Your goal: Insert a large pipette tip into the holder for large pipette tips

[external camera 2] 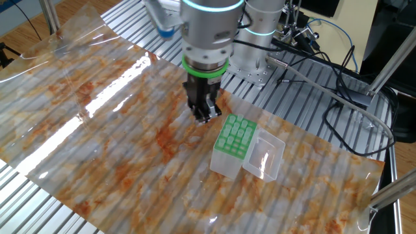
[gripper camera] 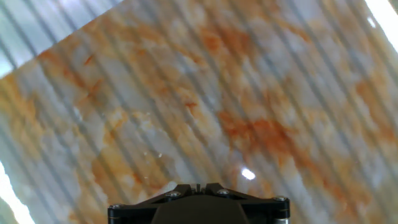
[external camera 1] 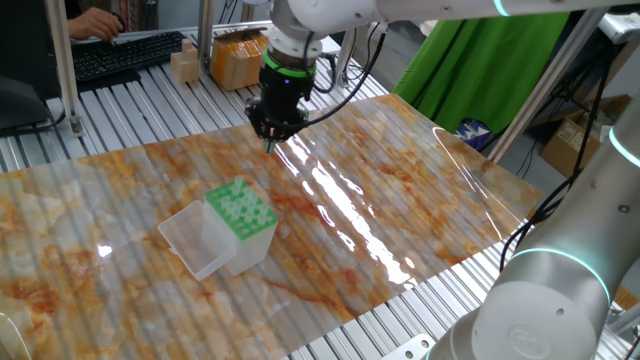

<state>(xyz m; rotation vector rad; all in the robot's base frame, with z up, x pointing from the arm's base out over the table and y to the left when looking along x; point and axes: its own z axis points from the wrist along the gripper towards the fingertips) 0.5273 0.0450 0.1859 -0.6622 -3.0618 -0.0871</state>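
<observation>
Hand [external camera 1: 271, 140] fully closed, pointing down above worktop [external camera 1: 420, 200]; whether it grips pipette tip, cannot tell. Holder [external camera 1: 240, 212] nearby, lid [external camera 1: 195, 238] open, green rack up.

A glossy, marbled orange-and-grey plastic sheet [external camera 1: 400, 190] covers the ribbed metal table [external camera 1: 140, 110]. The holder [external camera 1: 240, 215] is clear smooth plastic with a matt green rack.

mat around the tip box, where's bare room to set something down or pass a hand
Bare mat runs wide on the side of the tip box away from its open lid, out to the mat's far edge. The front strip by the rails is free too. It is tight only between the box and the tool hanging close behind it.
</observation>
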